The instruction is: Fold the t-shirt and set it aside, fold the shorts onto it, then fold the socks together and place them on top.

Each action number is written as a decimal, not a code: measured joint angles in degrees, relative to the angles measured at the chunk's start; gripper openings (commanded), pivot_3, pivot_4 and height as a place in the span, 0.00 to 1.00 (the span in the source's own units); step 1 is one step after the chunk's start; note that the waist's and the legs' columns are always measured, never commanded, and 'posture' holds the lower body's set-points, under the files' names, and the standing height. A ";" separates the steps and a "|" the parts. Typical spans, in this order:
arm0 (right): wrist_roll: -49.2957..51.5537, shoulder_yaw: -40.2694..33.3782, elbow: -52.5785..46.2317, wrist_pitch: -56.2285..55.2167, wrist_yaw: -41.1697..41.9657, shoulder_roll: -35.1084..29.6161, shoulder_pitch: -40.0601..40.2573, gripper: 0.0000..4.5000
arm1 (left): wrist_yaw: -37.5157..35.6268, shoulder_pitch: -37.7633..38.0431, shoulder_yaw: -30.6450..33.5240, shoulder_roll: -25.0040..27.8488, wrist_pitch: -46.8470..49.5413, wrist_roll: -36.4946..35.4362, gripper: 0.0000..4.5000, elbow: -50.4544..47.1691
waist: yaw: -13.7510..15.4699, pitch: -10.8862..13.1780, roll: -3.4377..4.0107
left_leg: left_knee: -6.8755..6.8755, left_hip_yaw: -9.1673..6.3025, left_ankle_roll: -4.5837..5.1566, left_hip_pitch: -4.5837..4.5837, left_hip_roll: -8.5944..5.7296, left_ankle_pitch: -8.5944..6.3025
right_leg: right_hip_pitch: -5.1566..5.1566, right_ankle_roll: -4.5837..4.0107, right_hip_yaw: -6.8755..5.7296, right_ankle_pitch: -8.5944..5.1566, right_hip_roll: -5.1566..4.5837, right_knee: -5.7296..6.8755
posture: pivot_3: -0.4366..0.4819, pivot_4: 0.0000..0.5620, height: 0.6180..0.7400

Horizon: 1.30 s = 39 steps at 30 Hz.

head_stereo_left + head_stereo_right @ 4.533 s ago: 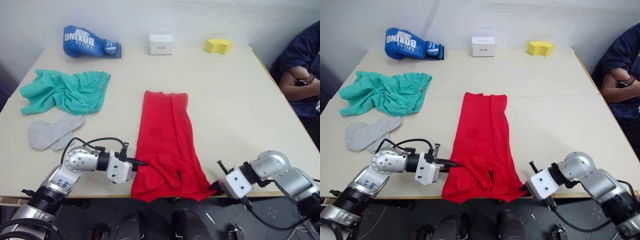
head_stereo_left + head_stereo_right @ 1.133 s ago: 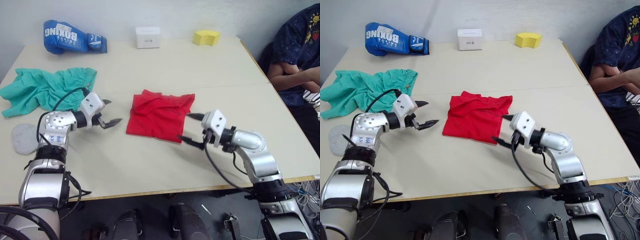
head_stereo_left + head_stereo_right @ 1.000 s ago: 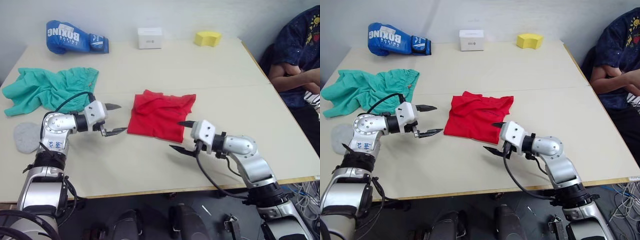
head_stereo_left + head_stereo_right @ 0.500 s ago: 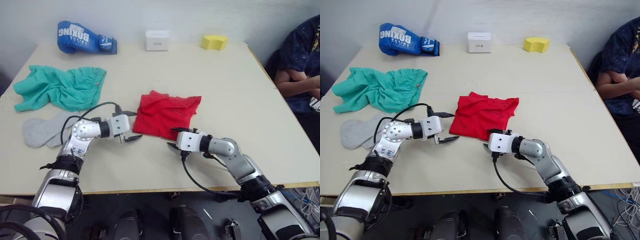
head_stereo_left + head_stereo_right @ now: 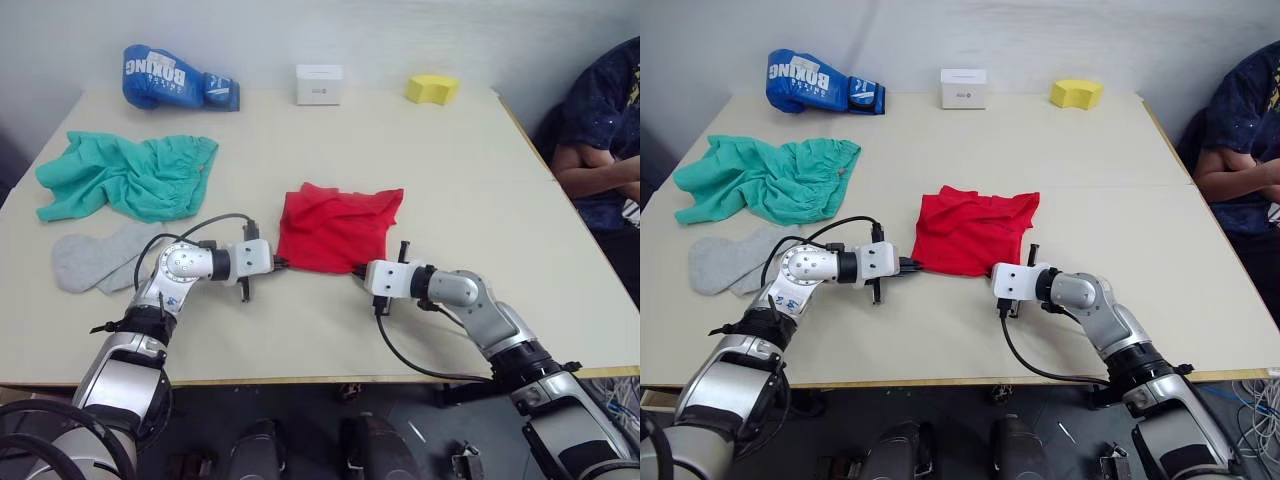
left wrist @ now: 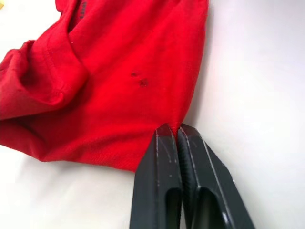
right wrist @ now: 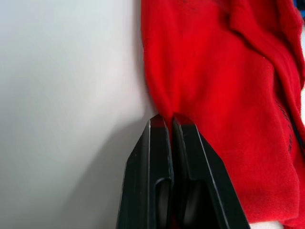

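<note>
The red t-shirt (image 5: 338,228) lies folded into a rough square at the table's middle. My left gripper (image 5: 275,264) is at its near left corner, shut on the cloth's edge. The left wrist view has both black fingers pressed together, with red fabric (image 6: 109,86) pinched at their tips. My right gripper (image 5: 358,270) is at the near right corner, and in the right wrist view it (image 7: 167,117) is shut on the red hem. The teal shorts (image 5: 130,175) lie crumpled at the far left. The grey socks (image 5: 95,258) lie overlapping just in front of them.
A blue boxing glove (image 5: 180,75), a white box (image 5: 318,84) and a yellow block (image 5: 432,88) line the table's far edge. A seated person (image 5: 605,130) is beyond the right edge. Bare tabletop (image 5: 480,190) stretches right of the t-shirt.
Both grippers were open just short of the t-shirt's near edge. They have moved in to its near corners and shut on the cloth.
</note>
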 measured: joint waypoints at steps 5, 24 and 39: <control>2.63 -1.00 -0.30 -3.70 1.92 -2.13 1.66 0.00 | -1.80 9.31 1.23 3.13 5.43 -3.05 0.00 -15.40 | -0.38 0.00 0.04 | -0.06 0.08 -0.13 -0.07 0.15 -0.07 | -0.02 -0.02 0.06 -0.05 0.19 -0.27 | 0.48 0.27 1.00; 8.80 -2.42 -19.64 -10.56 7.15 -10.18 21.71 0.00 | 1.33 40.58 5.97 12.45 20.67 -6.96 0.00 -55.56 | -1.09 0.04 0.10 | -0.26 0.02 0.11 -0.03 0.22 -0.33 | 0.02 -0.08 0.08 -0.04 0.19 -0.52 | 0.48 0.27 1.00; 25.14 -4.90 -28.96 -0.28 16.85 -14.07 30.25 0.62 | 1.20 53.11 14.63 14.17 25.31 -16.16 0.72 -62.01 | -1.20 0.04 0.12 | -0.67 -0.03 0.17 0.02 0.22 -0.35 | 0.05 -0.15 0.04 -0.01 0.19 -0.87 | 0.48 0.27 1.00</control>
